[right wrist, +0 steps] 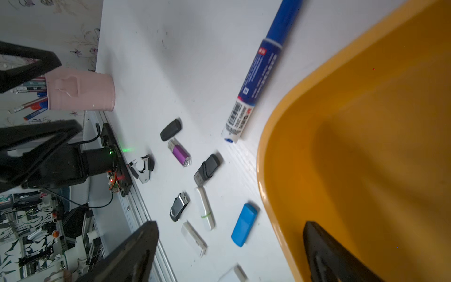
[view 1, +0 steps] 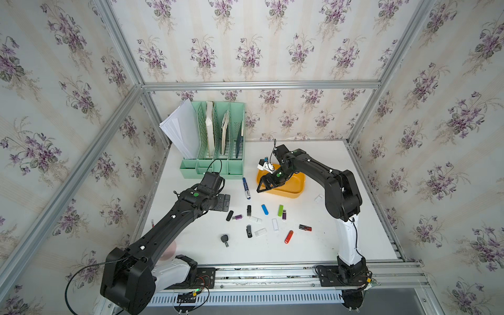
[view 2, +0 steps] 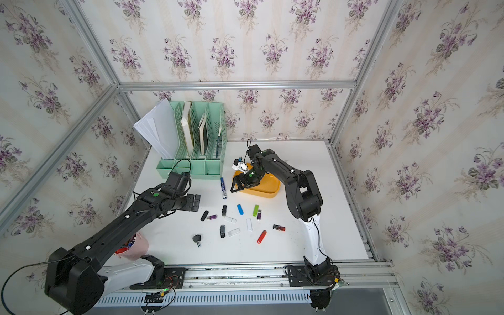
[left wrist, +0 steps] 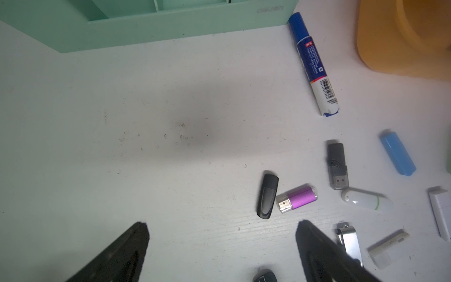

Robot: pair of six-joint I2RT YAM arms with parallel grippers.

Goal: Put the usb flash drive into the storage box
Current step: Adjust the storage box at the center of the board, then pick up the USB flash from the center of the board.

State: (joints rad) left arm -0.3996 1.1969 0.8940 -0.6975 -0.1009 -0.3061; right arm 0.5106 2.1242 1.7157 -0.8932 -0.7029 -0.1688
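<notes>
The left gripper [left wrist: 222,227] hangs with fingers apart and empty. A black flash drive [left wrist: 267,196] lies just ahead of them, with a purple drive [left wrist: 299,198] just beside it. The fingers should close across the black one's narrow sides alone. The right gripper [right wrist: 230,223], fingers also apart, straddles the box [right wrist: 366,146] rim.

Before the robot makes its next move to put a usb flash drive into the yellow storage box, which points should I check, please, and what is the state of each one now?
1. The left gripper is open and empty: ok.
2. The right gripper is open and empty: ok.
3. The right gripper is clear of the storage box: not ok. Its fingers stand on either side of the rim.
4. Drives lie near the left gripper: ok. The black drive and the purple drive are just ahead.
5. Those two drives are apart: cannot tell. They look as if they touch.
6. The box holds no drive: cannot tell. Part of it is hidden.
</notes>
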